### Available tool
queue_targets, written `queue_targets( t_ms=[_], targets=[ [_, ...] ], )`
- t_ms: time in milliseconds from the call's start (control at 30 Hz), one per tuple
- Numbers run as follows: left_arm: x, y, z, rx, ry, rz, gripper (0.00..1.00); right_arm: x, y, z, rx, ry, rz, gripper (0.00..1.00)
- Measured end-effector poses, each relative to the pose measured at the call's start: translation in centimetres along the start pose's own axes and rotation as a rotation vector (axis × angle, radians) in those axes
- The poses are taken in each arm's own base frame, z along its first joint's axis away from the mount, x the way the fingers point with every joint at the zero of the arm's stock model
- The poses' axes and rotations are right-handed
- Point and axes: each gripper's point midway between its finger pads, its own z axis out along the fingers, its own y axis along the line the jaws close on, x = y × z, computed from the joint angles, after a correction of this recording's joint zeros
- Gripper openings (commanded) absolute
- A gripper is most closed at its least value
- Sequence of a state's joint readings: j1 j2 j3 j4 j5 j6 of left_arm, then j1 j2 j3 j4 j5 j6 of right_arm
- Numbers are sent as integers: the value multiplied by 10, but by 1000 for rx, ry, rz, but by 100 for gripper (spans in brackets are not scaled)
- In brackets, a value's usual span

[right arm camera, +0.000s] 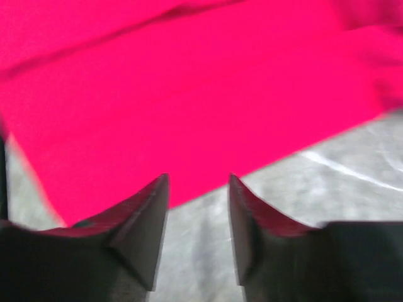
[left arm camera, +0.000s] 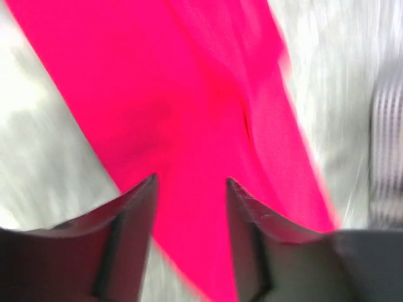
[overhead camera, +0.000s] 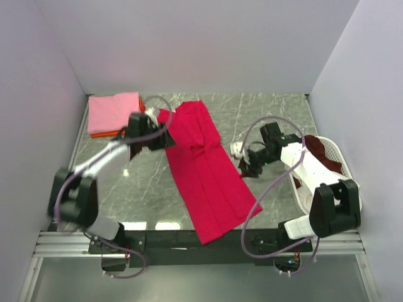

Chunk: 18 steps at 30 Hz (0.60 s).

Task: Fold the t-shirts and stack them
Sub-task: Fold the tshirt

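A crimson red t-shirt (overhead camera: 204,170) lies folded into a long strip, running diagonally from the back middle of the table to the front edge. My left gripper (overhead camera: 167,139) is open and empty over the strip's upper left edge. In the left wrist view (left arm camera: 191,182) the red fabric (left arm camera: 189,107) fills the space between and beyond its fingers. My right gripper (overhead camera: 244,163) is open and empty at the strip's right edge. In the right wrist view (right arm camera: 198,179) the red shirt's edge (right arm camera: 189,113) lies just past the fingertips. A folded pink t-shirt (overhead camera: 113,111) rests on an orange one (overhead camera: 99,133) at the back left.
A white oval basket (overhead camera: 334,153) stands at the right and holds a maroon shirt (overhead camera: 318,151). The grey marble table (overhead camera: 271,113) is walled on three sides. The red strip's lower end hangs over the front rail (overhead camera: 189,239).
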<state>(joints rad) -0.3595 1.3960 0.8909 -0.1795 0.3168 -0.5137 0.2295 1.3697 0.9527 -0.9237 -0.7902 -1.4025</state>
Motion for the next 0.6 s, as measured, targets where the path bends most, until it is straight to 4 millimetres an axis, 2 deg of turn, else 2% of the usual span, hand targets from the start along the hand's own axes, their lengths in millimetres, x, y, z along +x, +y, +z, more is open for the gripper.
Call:
queue_targets(
  t_ms=[33, 133, 200, 267, 367, 500, 600],
  targets=[
    [-23, 16, 11, -30, -20, -48, 45, -7, -14, -1, 31, -19, 40, 42],
    [-86, 55, 62, -83, -49, -148, 31, -25, -47, -4, 115, -80, 140, 35],
    [-107, 69, 89, -94, -49, -168, 26, -33, -57, -5, 146, -111, 195, 35],
    [-112, 81, 116, -112, -17, -188, 21, -37, -63, -6, 167, -130, 244, 34],
    [-107, 98, 143, -144, 42, -217, 17, -39, -67, -5, 181, -147, 302, 34],
    [-99, 116, 163, -174, 106, -271, 15, -37, -70, -1, 176, -152, 365, 34],
    [-115, 124, 167, -183, 93, -289, 14, -37, -75, 0, 181, -152, 405, 34]
  ],
)
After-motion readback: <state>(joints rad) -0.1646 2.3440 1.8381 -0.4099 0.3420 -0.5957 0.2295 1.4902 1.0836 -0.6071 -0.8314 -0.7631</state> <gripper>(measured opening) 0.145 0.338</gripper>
